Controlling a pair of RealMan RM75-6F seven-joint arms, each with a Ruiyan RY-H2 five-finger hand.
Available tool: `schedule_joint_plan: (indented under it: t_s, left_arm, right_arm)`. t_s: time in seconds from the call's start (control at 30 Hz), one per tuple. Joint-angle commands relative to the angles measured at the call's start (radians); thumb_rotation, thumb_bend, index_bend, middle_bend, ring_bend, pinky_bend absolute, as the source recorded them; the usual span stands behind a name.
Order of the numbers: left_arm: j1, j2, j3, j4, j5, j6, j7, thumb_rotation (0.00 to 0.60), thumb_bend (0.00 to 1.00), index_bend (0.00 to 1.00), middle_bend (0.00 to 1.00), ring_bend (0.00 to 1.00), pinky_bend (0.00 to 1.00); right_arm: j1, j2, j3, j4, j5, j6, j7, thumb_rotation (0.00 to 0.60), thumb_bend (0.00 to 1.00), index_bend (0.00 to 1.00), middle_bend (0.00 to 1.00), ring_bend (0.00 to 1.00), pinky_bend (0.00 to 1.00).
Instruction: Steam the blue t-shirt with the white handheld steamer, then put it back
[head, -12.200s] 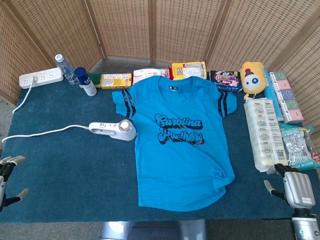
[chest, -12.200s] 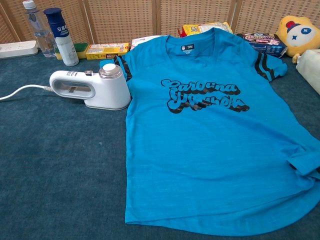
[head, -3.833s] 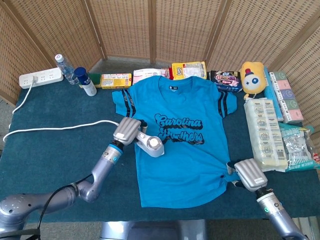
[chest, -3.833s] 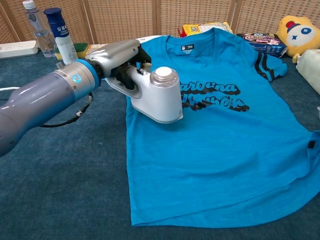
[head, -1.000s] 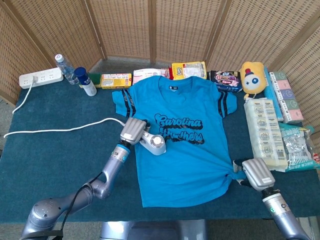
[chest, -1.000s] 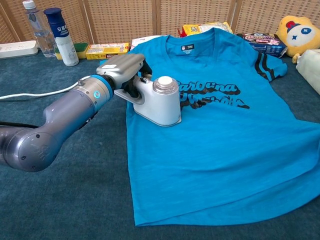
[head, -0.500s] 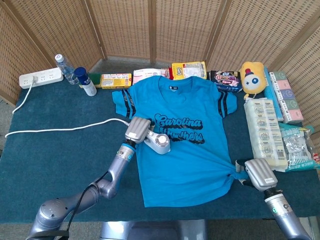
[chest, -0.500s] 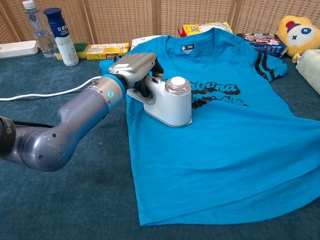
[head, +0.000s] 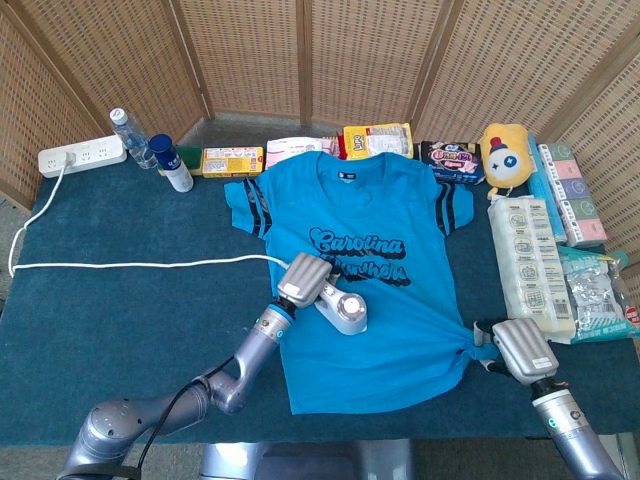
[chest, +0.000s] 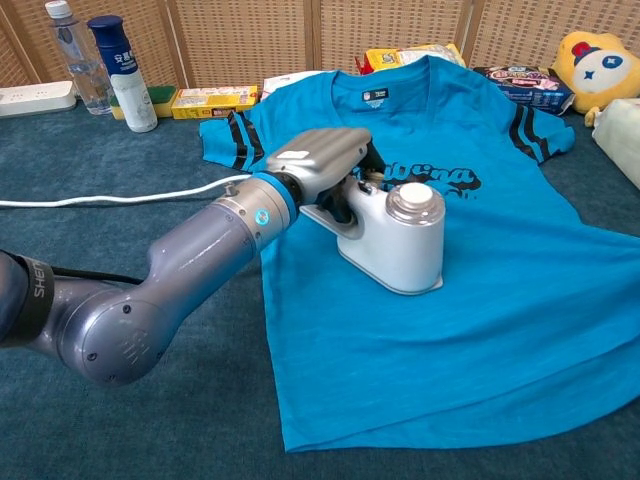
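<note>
My left hand (chest: 325, 160) gripping steamer (chest: 395, 240), pressing it mid-shirt (chest: 480, 310); my right hand (head: 522, 350) pinching hem. Steaming underway; returning steamer to worktop (head: 110, 320) left.

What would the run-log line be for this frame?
phase: steaming | left hand: holds steamer on t-shirt below print | right hand: at shirt's hem corner, grip unclear | cord: trailing left

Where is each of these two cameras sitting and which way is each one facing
Head view: high up, looking down over the whole table; shows the left hand gripping the white steamer on the blue t-shirt, and the right hand at its hem.
Chest view: low, looking across the table at the shirt; only the left arm and hand show.
Both share the left hand, steamer and shirt.
</note>
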Motion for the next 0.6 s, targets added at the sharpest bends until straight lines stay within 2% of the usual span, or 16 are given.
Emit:
schedule_joint_plan:
  t_s: [0.03, 0.23, 0.4, 0.6]
  left_arm:
    - [0.014, 0.015, 0.032, -0.063, 0.031, 0.012, -0.011, 0.600, 0.38, 0.76, 0.73, 0.66, 0.77]
    - [0.017, 0.037, 0.027, -0.093, 0.034, 0.011, 0.000, 0.600, 0.38, 0.76, 0.73, 0.66, 0.77]
    - [0.009, 0.036, -0.006, -0.063, 0.004, -0.001, 0.020, 0.600, 0.38, 0.76, 0.73, 0.66, 0.77]
    - [0.007, 0.036, -0.022, -0.010, -0.017, -0.008, 0.036, 0.600, 0.38, 0.76, 0.73, 0.66, 0.77]
  right_arm:
    - [0.003, -0.003, -0.004, -0.001, -0.005, -0.009, -0.004, 0.600, 0.48, 0.68, 0.62, 0.62, 0.73]
    - [0.010, -0.015, -0.016, -0.007, -0.018, -0.027, -0.016, 0.600, 0.48, 0.68, 0.62, 0.62, 0.73]
    - [0.012, -0.022, -0.028, -0.020, -0.037, -0.032, -0.031, 0.600, 0.48, 0.68, 0.62, 0.62, 0.73]
    - [0.016, -0.023, -0.038, -0.037, -0.054, -0.037, -0.045, 0.600, 0.48, 0.68, 0.62, 0.62, 0.73]
